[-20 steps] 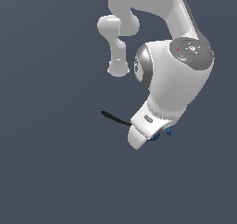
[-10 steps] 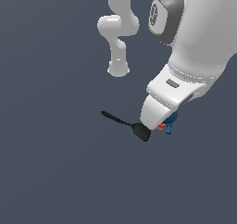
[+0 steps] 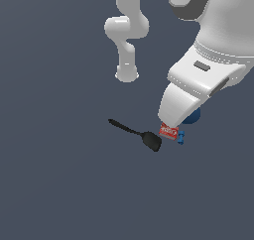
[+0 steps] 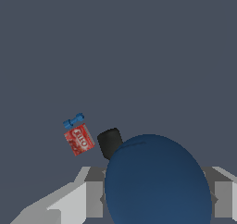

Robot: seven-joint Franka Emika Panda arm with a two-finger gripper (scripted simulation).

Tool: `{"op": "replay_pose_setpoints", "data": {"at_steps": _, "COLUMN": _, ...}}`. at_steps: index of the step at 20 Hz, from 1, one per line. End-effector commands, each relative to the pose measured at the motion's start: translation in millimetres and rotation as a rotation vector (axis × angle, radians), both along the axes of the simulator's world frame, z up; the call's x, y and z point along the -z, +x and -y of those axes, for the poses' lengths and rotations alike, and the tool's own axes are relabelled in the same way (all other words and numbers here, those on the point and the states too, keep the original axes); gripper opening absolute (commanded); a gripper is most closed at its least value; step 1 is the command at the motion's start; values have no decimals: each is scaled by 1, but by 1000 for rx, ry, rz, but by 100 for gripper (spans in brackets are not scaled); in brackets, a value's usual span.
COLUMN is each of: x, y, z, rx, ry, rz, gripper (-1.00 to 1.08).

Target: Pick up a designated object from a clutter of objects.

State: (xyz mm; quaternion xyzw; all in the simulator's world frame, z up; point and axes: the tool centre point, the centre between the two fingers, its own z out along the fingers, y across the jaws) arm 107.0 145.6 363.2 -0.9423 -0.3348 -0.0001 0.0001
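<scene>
The dark-blue ball (image 4: 157,181) fills the wrist view close to the camera, held between the two grey fingers (image 4: 92,200). My gripper (image 4: 157,201) is shut on it, above the floor. In the exterior view only an edge of the ball (image 3: 193,117) shows behind the white hand (image 3: 183,102). On the floor below lie the rest of the clutter: the black spatula (image 3: 144,136), the red packet (image 3: 168,131) and the tiny bright-blue piece (image 3: 181,137). The wrist view shows the packet (image 4: 78,140), the blue piece (image 4: 73,121) and the spatula's blade (image 4: 109,142).
The arm's white base and lower links (image 3: 127,50) stand behind the clutter. The dark grey floor (image 3: 59,184) spreads all around.
The hand has risen and come closer to the exterior camera. The red packet, blue piece and spatula blade have come out from under it and stay on the floor.
</scene>
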Motion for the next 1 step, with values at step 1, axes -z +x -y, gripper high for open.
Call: {"op": "replay_pose_setpoints", "data": {"at_steps": 1, "x": -3, "y": 0, "z": 0, "rx": 0, "ry": 0, "rz": 0, "gripper": -100}}
